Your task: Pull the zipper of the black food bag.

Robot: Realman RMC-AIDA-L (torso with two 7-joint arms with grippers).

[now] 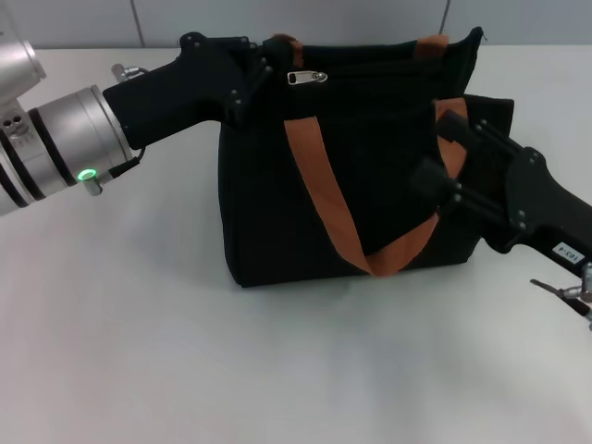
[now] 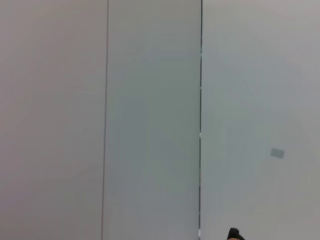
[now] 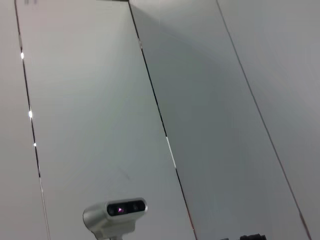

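The black food bag (image 1: pixel 356 166) stands upright on the white bench (image 1: pixel 166 351), toward the far edge and slightly to the right of centre. Its two orange-brown handles (image 1: pixel 319 194) are visible: the near one hangs down the front panel in a loop, and the far one shows only as two short ends at the top rim. The zipper (image 1: pixel 306 78), a small silver pull tab, lies flat on the black zip line along the top of the bag, close to the bag's left end. The left gripper (image 1: pixel 262 65) reaches in from the left edge of the bench and sits at the bag's upper left corner; the pull tab lies just beside its tip, on the side away from the arm, and contact between them cannot be confirmed. Whether the left jaws are spread or pressed together cannot be told, as they merge with the black fabric. The right gripper (image 1: pixel 448 148) comes in from the right edge of the bench and rests against the bag's right end, beside the right leg of the near handle, well apart from the pull tab. Its jaws are open at the bag's right end. The two wrist views show mostly pale wall panels.
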